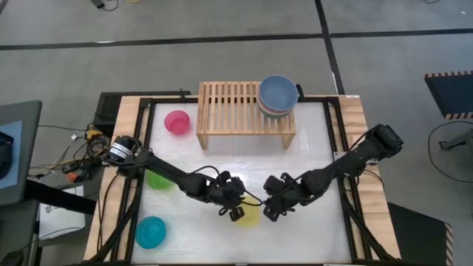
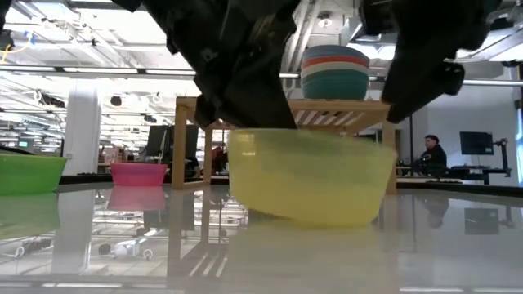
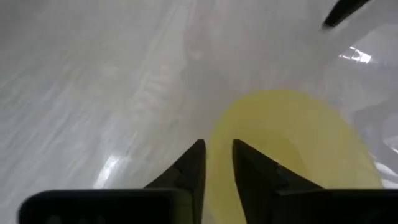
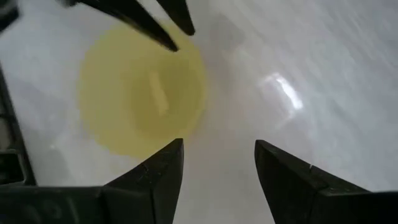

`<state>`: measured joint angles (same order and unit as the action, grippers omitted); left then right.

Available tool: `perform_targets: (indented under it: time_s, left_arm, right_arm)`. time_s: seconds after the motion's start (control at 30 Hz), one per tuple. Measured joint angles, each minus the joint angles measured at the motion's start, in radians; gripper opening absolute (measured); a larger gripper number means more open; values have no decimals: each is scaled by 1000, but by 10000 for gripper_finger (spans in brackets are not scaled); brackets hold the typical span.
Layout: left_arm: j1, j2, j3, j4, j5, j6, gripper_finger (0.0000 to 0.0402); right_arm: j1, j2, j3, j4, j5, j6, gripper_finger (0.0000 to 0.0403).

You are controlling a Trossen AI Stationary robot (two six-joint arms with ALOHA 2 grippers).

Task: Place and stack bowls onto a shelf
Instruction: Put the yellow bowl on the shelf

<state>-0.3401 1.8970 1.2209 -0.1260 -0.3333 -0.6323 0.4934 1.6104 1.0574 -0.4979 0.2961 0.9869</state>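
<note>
Left gripper (image 3: 217, 165) opens at empty yellow bowl's (image 3: 298, 143) rim; right gripper (image 4: 217, 165) gapes.

A: Which colour has the bowl under the arms?

B: The yellow bowl (image 1: 251, 215) is pale and half clear, like lemon plastic. The fingers (image 3: 194, 168) near it are black.

A: And the other bowls?

B: The pink bowl (image 1: 177, 122) is bright pink, the lime bowl (image 1: 158, 179) is light green, the cyan bowl (image 1: 151, 232) is blue-green. On the shelf (image 1: 229, 107), which is light wood with slats as stripes, the top bowl (image 1: 278, 92) is grey-blue. The stack (image 2: 335, 72) shows bands of red, white and dark green under it.

A: The counter (image 1: 310, 148)?

B: White and shiny, with a light wood border.
</note>
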Motion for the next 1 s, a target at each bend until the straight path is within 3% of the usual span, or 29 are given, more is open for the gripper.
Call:
perform_targets:
  time_s: [0.37,0.73,1.0]
  left_arm:
    - [14,-148,0,-152,-14,48,139]
    - [37,-349,-1,-264,-131,112,146]
    - [37,-419,-1,-313,-175,116,146]
  right_arm:
    - [-60,46,1,52,-34,-46,223]
    - [-113,48,1,170,-68,-205,223]
    - [-144,85,1,238,-119,-306,223]
